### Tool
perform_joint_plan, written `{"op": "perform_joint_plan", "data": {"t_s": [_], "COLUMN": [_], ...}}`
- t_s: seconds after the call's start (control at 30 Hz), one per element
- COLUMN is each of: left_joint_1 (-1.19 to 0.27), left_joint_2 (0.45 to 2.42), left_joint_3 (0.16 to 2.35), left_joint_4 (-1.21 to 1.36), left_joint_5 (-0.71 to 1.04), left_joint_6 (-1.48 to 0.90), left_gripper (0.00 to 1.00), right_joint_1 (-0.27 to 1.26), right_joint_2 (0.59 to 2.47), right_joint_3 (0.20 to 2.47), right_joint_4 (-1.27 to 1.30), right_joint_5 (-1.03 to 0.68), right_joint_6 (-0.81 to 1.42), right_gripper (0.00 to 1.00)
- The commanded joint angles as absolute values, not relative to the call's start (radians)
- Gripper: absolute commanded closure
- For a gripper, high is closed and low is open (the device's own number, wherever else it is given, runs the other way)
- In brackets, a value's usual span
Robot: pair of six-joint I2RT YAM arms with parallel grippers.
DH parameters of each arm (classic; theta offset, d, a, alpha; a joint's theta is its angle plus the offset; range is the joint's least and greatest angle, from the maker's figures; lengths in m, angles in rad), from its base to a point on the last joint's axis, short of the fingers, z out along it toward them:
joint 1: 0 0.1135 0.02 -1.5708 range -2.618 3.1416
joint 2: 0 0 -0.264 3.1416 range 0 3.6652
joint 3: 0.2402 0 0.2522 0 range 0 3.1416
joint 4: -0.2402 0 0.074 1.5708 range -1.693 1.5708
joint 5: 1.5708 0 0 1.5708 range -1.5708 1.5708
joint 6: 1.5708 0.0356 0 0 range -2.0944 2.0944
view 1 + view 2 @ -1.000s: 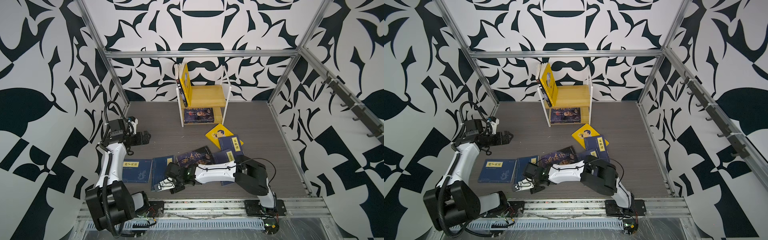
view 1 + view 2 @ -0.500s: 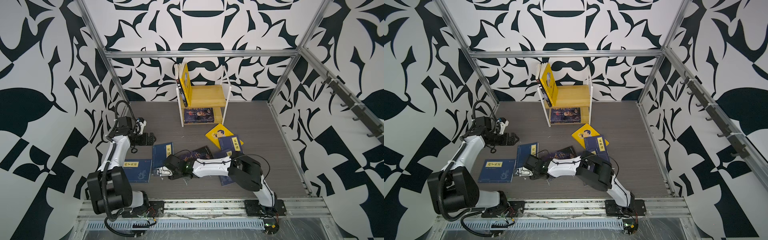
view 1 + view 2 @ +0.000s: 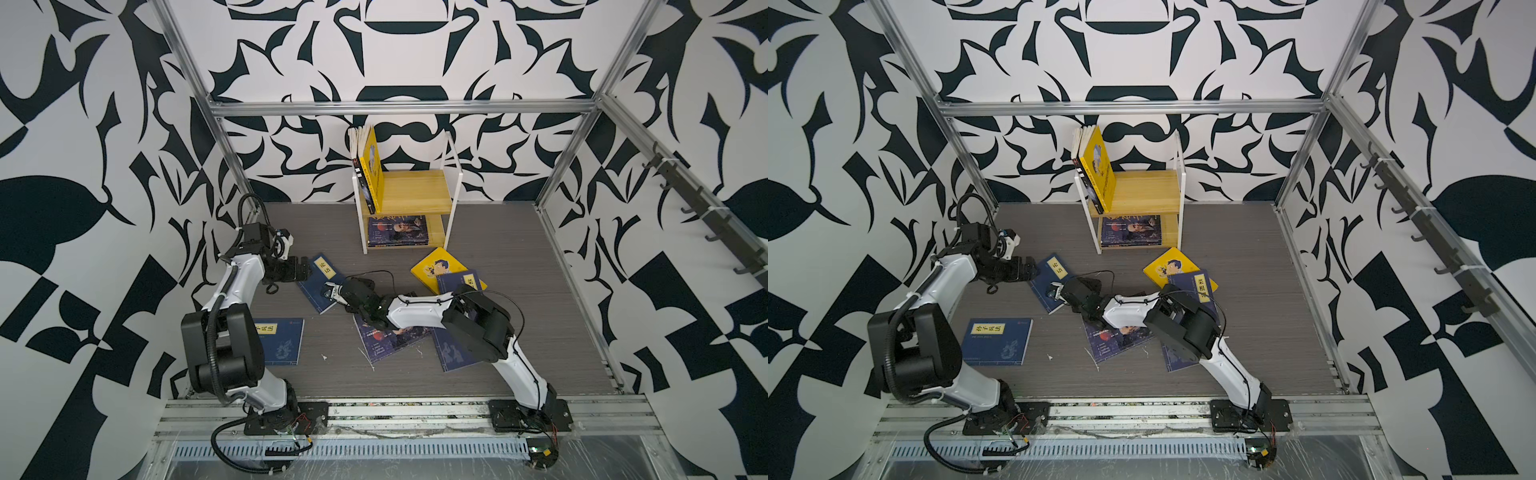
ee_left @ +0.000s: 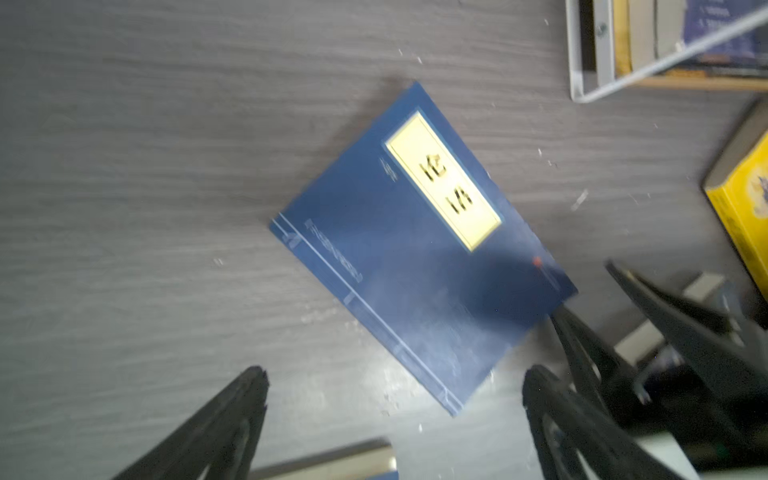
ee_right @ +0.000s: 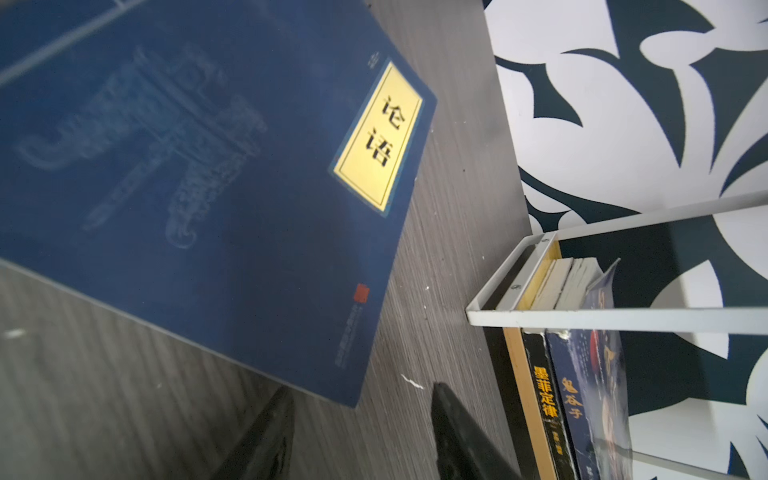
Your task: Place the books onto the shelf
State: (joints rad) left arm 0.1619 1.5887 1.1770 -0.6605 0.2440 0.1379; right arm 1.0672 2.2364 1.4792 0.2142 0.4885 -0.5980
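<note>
A navy book with a yellow title strip (image 3: pixel 322 282) (image 3: pixel 1052 280) lies flat on the floor between both grippers. My left gripper (image 3: pixel 306 272) (image 4: pixel 395 380) is open, and its fingertips hover over the book's left side. My right gripper (image 3: pixel 332 291) (image 5: pixel 359 415) is open at the opposite corner of the book (image 5: pixel 208 166), with its fingers to either side of it. The shelf (image 3: pixel 415 195) (image 3: pixel 1150 187) stands at the back. It holds upright books on top, the front one yellow (image 3: pixel 371 170), and a navy portrait book (image 3: pixel 397 230) in the lower tier.
More books lie on the floor: a navy one (image 3: pixel 278 340) by the left arm's base, a portrait one (image 3: pixel 382 340) under the right arm, a yellow cartoon one (image 3: pixel 436 266) and two navy ones (image 3: pixel 461 282) (image 3: pixel 453 353). Patterned walls enclose the floor.
The navy book has slid away from the front edge toward the shelf with my right gripper behind it. My left gripper has barely moved.
</note>
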Motion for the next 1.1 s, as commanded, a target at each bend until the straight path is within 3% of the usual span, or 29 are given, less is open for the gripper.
{"op": "perform_joint_plan", "data": {"t_s": [0.0, 0.17, 0.33, 0.5, 0.67, 0.73, 1.07], "left_joint_1": [0.153, 0.113, 0.062, 0.044, 0.044, 0.042, 0.014], "left_joint_2": [1.667, 1.882, 2.130, 2.281, 2.329, 2.331, 2.204], "left_joint_3": [1.268, 1.494, 1.766, 1.948, 1.978, 1.961, 1.729], "left_joint_4": [-0.726, -0.865, -1.022, -1.120, -1.147, -1.160, -1.092], "left_joint_5": [0.205, 0.187, 0.121, 0.135, 0.133, 0.144, 0.250], "left_joint_6": [0.107, 0.134, 0.169, 0.205, 0.224, 0.223, 0.165], "left_gripper": [0.00, 0.00, 0.14, 0.14, 0.14, 0.20, 0.24], "right_joint_1": [1.081, 1.098, 1.101, 1.099, 1.093, 1.081, 0.981], "right_joint_2": [2.104, 2.037, 2.079, 2.150, 2.240, 2.271, 2.328], "right_joint_3": [1.445, 1.419, 1.476, 1.553, 1.659, 1.694, 1.764], "right_joint_4": [0.226, 0.130, 0.049, -0.019, -0.092, -0.111, -0.127], "right_joint_5": [0.437, 0.327, 0.315, 0.258, 0.219, 0.220, 0.217], "right_joint_6": [-0.486, -0.320, -0.151, -0.083, -0.043, -0.017, 0.027], "right_gripper": [0.46, 0.46, 0.52, 0.56, 0.59, 0.61, 0.65]}}
